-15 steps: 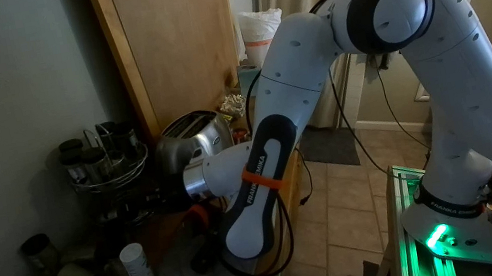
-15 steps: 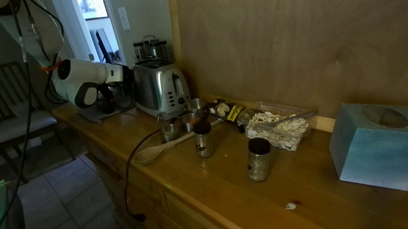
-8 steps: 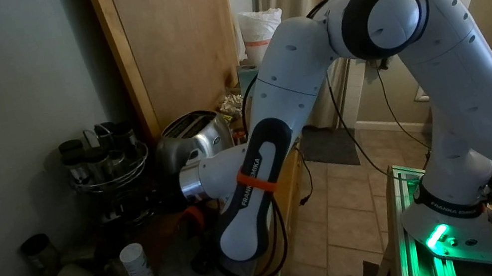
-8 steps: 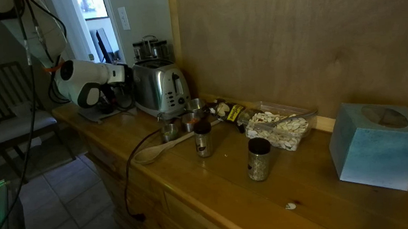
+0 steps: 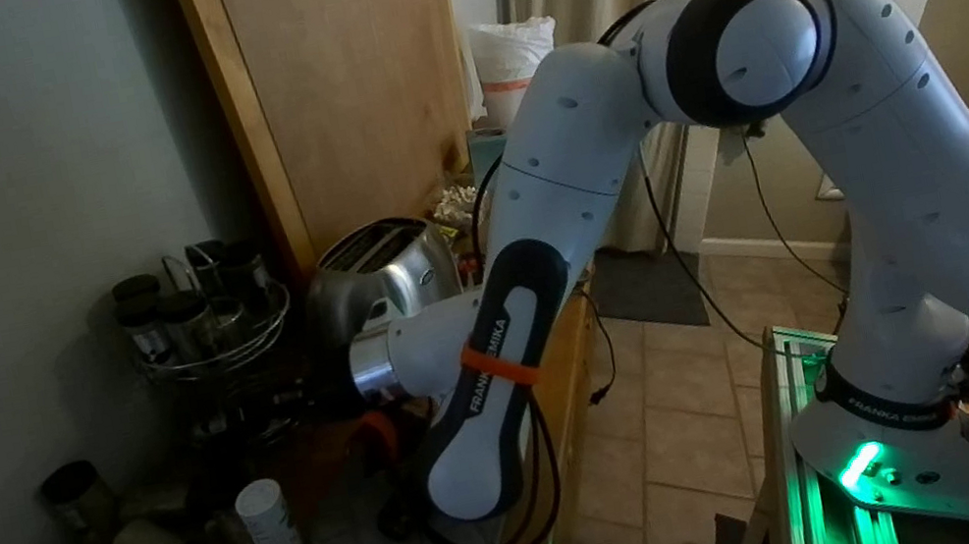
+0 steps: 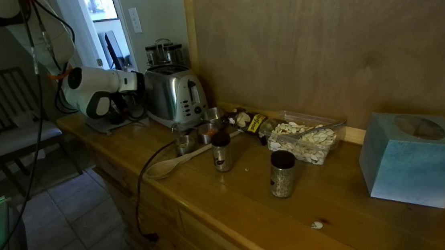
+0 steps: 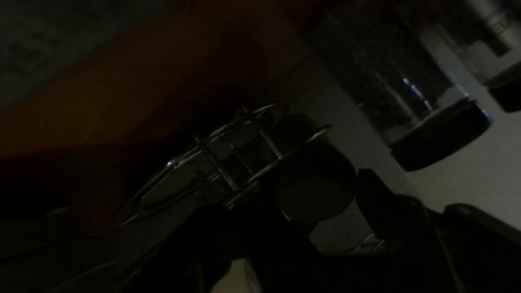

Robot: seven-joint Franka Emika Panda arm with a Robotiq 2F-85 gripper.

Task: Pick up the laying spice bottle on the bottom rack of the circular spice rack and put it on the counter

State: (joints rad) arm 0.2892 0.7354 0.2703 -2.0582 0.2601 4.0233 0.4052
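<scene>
Lower at the elbow than a second ago, the arm (image 5: 578,126) has also edged its wrist farther in over the counter (image 6: 246,207), toward the circular spice rack (image 5: 214,365) that stands just beside the toaster (image 5: 390,274). I have the gripper (image 7: 303,199) at the rack's bottom tier (image 7: 216,164), where the round end of what I take for the laying spice bottle (image 7: 319,185) shows between the fingers (image 7: 372,193), so I judge it not yet out of the rack. One of them appears to meet the edge of that end; the opposite one melts into the dark, and the jaws stand a little over half open, but I cannot tell whether they have hold of it. For this grasp I would let both fingers bear evenly on the bottle, make sure no part of the rack is caught with it, then draw it slowly out along its own length before any lift, since the upper tier could snag it and the rack may drag along. Only the wrist view gives me that end between the fingers: in an exterior view most of what lies below the upper dark-capped jars (image 5: 190,324) sinks into shadow, and in an exterior view the toaster blocks it, though there two standing spice bottles (image 6: 282,176) show on the counter, near which I could set this one.
</scene>
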